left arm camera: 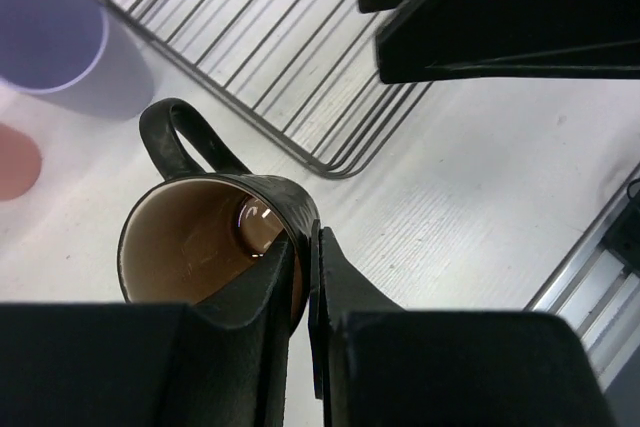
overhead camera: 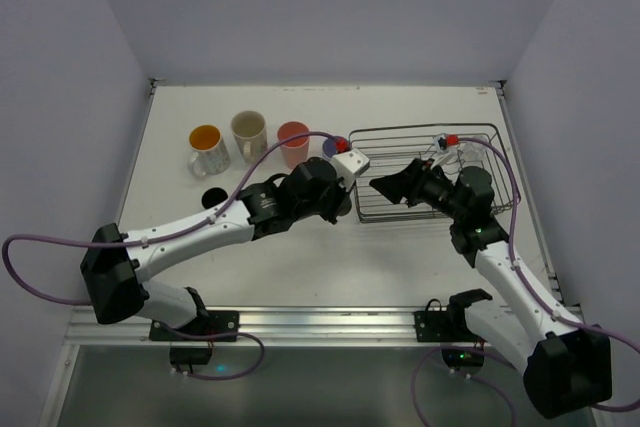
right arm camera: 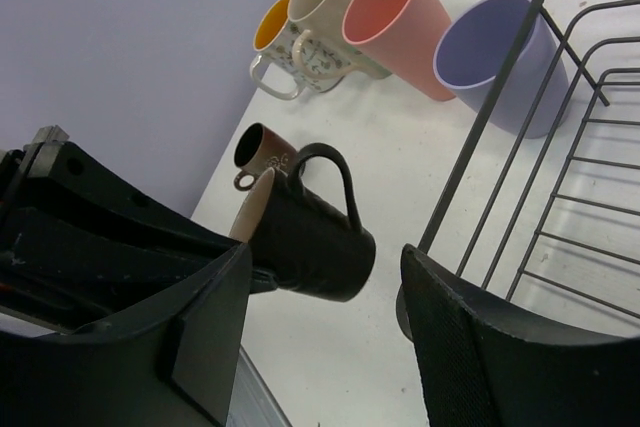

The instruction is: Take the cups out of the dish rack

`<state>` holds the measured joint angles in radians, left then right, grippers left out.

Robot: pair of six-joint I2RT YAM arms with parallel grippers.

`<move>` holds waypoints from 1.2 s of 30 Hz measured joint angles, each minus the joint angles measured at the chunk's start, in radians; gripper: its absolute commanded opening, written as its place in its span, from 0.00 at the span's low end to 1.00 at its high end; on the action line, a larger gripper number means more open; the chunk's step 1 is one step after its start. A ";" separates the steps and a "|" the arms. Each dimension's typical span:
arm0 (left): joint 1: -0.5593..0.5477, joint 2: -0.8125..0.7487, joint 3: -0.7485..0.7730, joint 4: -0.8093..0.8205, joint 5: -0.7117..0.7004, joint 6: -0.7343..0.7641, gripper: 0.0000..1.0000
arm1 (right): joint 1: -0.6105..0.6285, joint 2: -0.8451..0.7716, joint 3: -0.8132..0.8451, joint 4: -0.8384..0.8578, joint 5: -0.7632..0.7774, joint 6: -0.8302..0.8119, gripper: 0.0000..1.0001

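Gripping dark mug (left arm camera: 185,247) by rim: left claw (left arm camera: 303,252).

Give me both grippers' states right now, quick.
Left gripper: closed on the rim of the dark mug.
Right gripper: open, holding nothing.

Top external view: fixed, high, behind arm bases, faces down and forward; far off, whole desk (overhead camera: 380,257) and dish rack (overhead camera: 420,128) in frame.
Left wrist view: very near, faces down past left hand (left arm camera: 303,237) onto dark mug (left arm camera: 200,237) and rack corner.
Right wrist view: low, near, faces across desk between fingers of right hand (right arm camera: 325,277) toward left wall.
Both wrist views share dark mug, rack corner, lavender cup (right arm camera: 500,57); top view takes in same area from afar.
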<state>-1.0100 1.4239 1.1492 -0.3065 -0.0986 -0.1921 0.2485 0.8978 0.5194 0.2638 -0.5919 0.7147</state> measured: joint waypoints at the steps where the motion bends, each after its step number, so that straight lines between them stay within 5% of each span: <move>1: 0.000 -0.012 -0.004 -0.007 -0.019 -0.005 0.00 | 0.000 0.001 0.000 0.000 -0.003 0.000 0.66; 9: 0.038 -0.106 -0.065 -0.047 -0.186 -0.054 0.00 | 0.000 -0.008 0.000 -0.005 0.006 -0.006 0.77; 20: 0.335 -0.110 -0.280 -0.107 -0.329 -0.218 0.00 | 0.000 -0.055 -0.004 -0.017 0.052 -0.024 0.77; 33: 0.426 -0.034 -0.357 -0.061 -0.342 -0.272 0.00 | 0.000 -0.056 -0.004 -0.032 0.075 -0.039 0.77; 36: 0.427 -0.031 -0.357 -0.049 -0.344 -0.272 0.15 | 0.000 -0.058 -0.004 -0.033 0.077 -0.043 0.77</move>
<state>-0.5831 1.3926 0.7921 -0.3553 -0.4423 -0.4637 0.2489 0.8402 0.5156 0.2310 -0.5144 0.6720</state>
